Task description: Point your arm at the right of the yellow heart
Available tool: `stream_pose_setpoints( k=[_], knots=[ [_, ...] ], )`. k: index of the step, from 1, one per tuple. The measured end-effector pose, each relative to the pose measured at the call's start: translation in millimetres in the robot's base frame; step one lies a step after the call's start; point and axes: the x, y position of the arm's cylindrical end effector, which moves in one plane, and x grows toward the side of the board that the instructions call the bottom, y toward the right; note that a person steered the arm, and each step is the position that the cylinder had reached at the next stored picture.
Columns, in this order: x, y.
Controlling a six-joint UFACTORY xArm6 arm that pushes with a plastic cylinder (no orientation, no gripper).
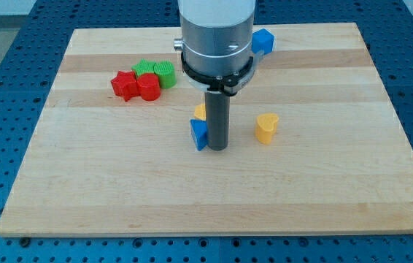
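Dark rod descending from arm; my tip [217, 148] resting on wooden board [338, 197], no fingers, holding nothing. Small yellow heart-shaped block [266, 128] sitting near, toward view's right of tip, slightly higher. Blue block [198, 134] touching tip's left side. Target spot lying beyond heart, further right.

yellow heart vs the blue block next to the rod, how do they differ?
Colour: the yellow heart is yellow, the blue block blue.
Position: the heart stands alone, apart from my tip on the view's right; the blue block sits right against the rod's left side.
Visibility: the heart shows whole, so its shape reads; the blue block is partly hidden by the rod, so its shape is unclear.
Shared: both rest on the wooden board, in about the same row.
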Motion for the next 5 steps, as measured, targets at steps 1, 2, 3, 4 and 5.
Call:
stream_pose_setpoints(
  k=[1, 2, 3, 4, 5],
  knots=[
    [-3.0, 5.5],
    [20.5, 40.5],
    [53.0, 96.3],
    [19.9, 151.5],
    [-2.0, 151.4]
  ],
)
